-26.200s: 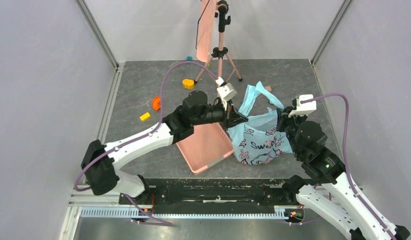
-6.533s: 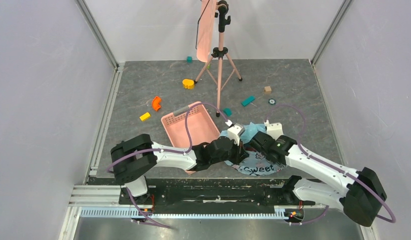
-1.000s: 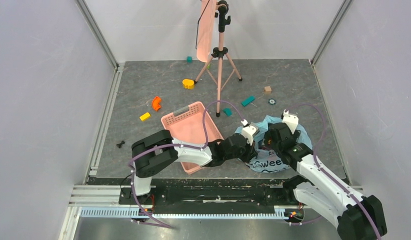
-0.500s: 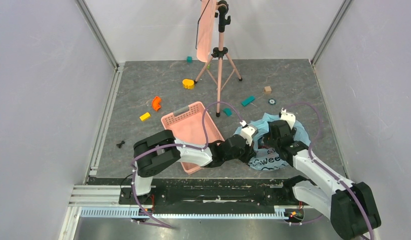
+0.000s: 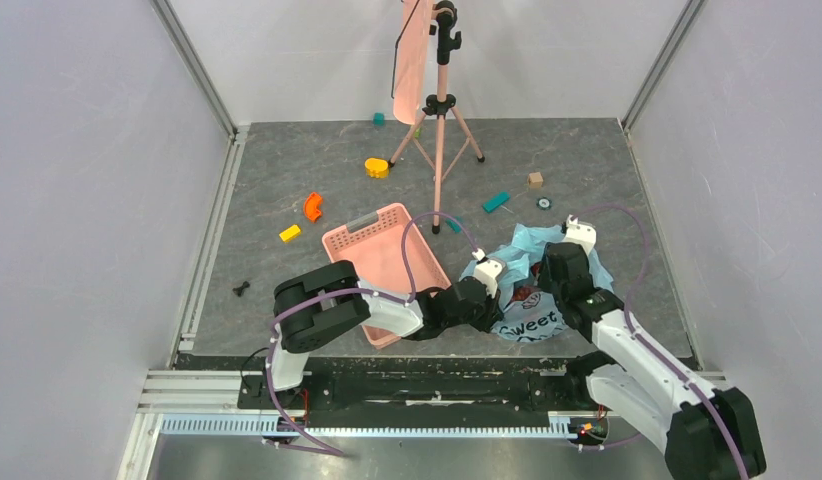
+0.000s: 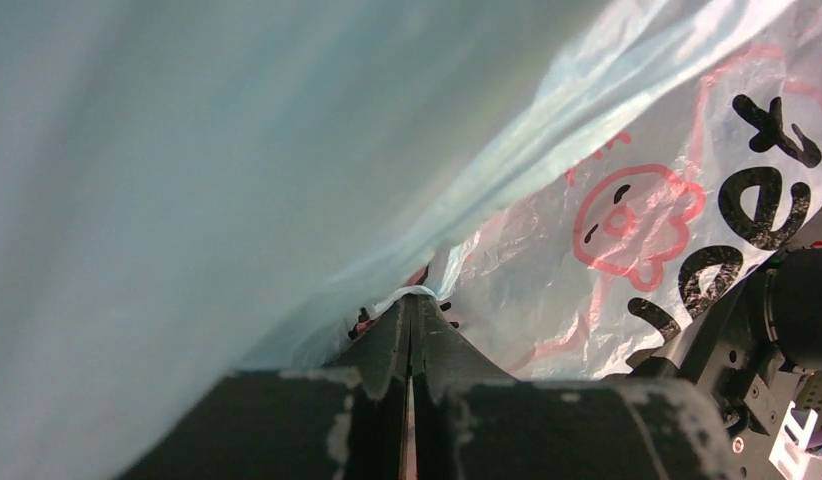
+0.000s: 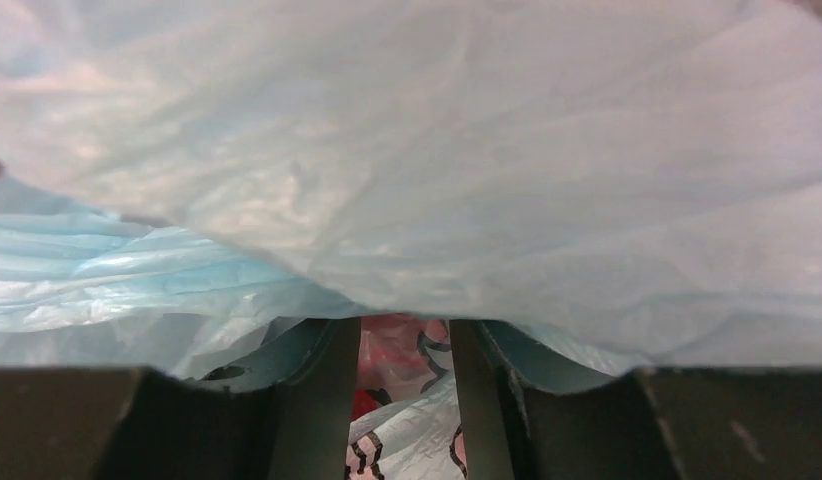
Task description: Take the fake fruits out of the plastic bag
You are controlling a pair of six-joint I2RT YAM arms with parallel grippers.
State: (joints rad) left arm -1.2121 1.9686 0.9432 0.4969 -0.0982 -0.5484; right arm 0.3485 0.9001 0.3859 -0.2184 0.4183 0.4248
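The light-blue plastic bag (image 5: 532,262) lies crumpled near the table's front, its white "Sweet" panel (image 5: 534,324) facing up. My left gripper (image 5: 499,284) is at the bag's left edge. In the left wrist view it (image 6: 415,298) is shut on a fold of the bag (image 6: 237,150). My right gripper (image 5: 540,286) reaches into the bag from the right. In the right wrist view its jaws (image 7: 402,385) stand apart under draped bag plastic (image 7: 437,150), with a patch of red fruit (image 7: 364,404) showing between them. Some red contents also show in the bag's opening from above.
A pink basket (image 5: 382,262) lies left of the bag, under my left arm. A pink tripod (image 5: 439,120) stands at the back. Small toy blocks are scattered: orange (image 5: 312,206), yellow (image 5: 289,233), yellow (image 5: 376,167), teal (image 5: 496,201), teal, teal, tan (image 5: 534,179).
My right wrist has shifted back over the bag's right side. My left gripper has pulled slightly toward the near left with the bag, whose "Sweet" panel now shows more fully.
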